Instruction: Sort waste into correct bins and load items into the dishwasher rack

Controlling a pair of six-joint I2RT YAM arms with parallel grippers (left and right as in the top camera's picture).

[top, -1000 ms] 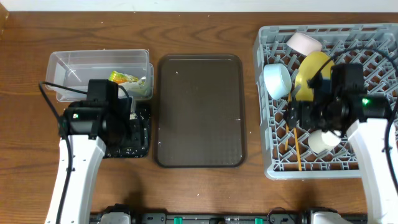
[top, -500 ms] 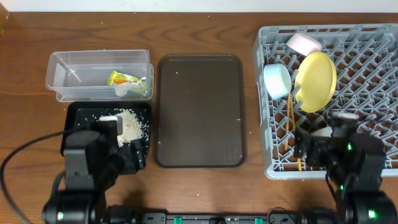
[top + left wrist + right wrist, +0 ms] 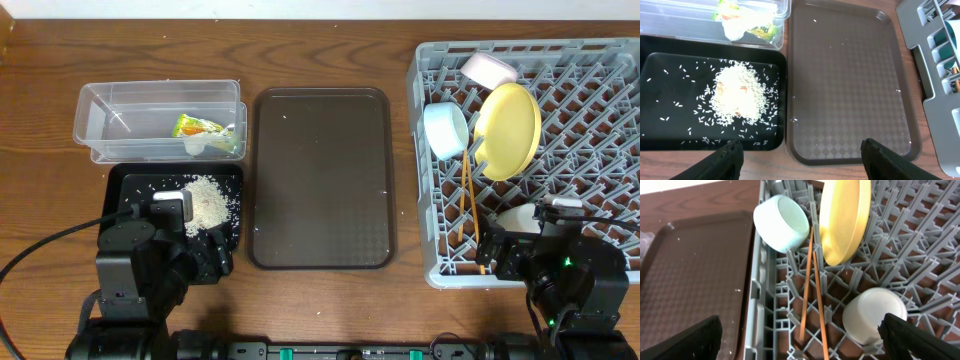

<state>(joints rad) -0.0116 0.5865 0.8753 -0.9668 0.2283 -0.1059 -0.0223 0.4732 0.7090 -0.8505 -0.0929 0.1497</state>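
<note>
Left of the brown serving tray (image 3: pixel 320 180) and toward its far end, the clear tub (image 3: pixel 100 110) holds the green-and-orange wrapper (image 3: pixel 195 126) with the white scrap (image 3: pixel 196 146) against it. Just nearer, also left of the serving tray, the black tray (image 3: pixel 125 185) carries the rice (image 3: pixel 205 200), heaped toward the side next to the serving tray, with loose grains scattered round the heap. The left fingers (image 3: pixel 727 160) hang spread wide and empty above the near ends of both trays.

The serving tray itself shows only a few pale specks (image 3: pixel 814 21), perhaps stray grains. If so, they lie to the right of the left fingers, and that arm is the nearer one.

Right of the serving tray, the dishwasher rack (image 3: pixel 600 120) holds the light-blue bowl (image 3: pixel 446 130) on its side, the white bowl (image 3: pixel 487 68) beyond it, the yellow plate (image 3: pixel 510 115) standing on edge, and the white cup (image 3: pixel 520 218). The chopsticks (image 3: pixel 468 200) lie with their long axis parallel to the serving tray's long side. The right fingers (image 3: pixel 912 335) are also apart and empty over the rack's near edge, with the cup just ahead of them. By my judgement the sorting and loading are complete.
</note>
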